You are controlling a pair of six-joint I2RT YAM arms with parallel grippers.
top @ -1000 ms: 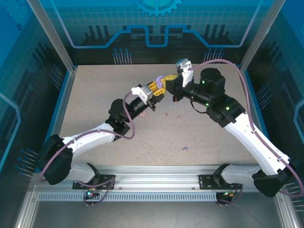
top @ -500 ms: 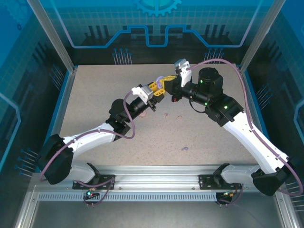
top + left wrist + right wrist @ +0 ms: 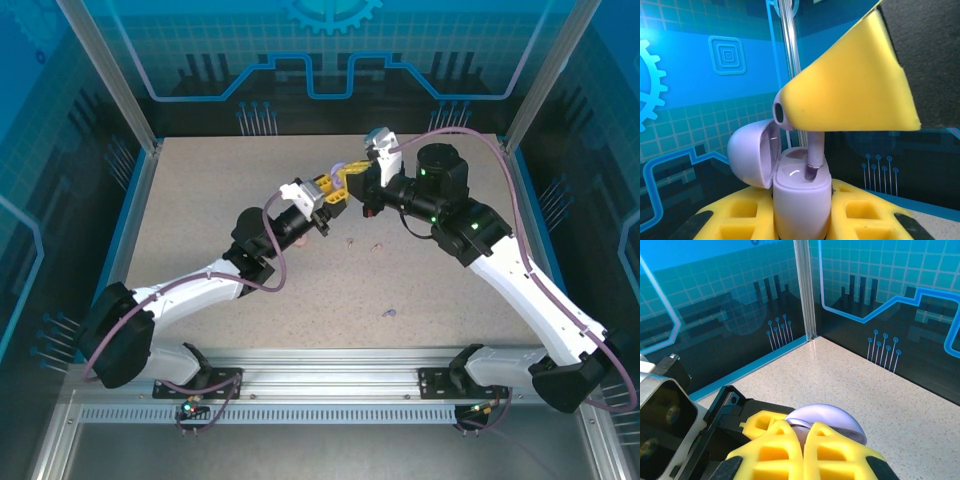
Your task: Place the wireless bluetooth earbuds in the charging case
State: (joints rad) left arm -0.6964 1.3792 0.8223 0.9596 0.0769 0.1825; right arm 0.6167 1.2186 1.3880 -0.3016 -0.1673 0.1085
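Observation:
My left gripper (image 3: 802, 212) is shut on an upright lilac charging case (image 3: 800, 192), its lid (image 3: 752, 152) swung open to the left. A lilac earbud (image 3: 815, 150) hangs stem-down, its tip in the case's right socket, with my right gripper (image 3: 804, 432) shut on it from the right. The two grippers meet above the table's back middle, the left gripper (image 3: 326, 193) just left of the right gripper (image 3: 351, 178). In the right wrist view the lid (image 3: 832, 419) shows beyond the yellow fingers. A pale earbud (image 3: 377, 247) and a lilac earbud (image 3: 388, 313) lie loose on the table.
The speckled table (image 3: 200, 200) is walled by blue panels, with a metal post (image 3: 805, 290) in the far corner. The arm bases sit on the rail (image 3: 330, 385) at the near edge.
The right gripper has barely moved. The left arm has barely shifted.

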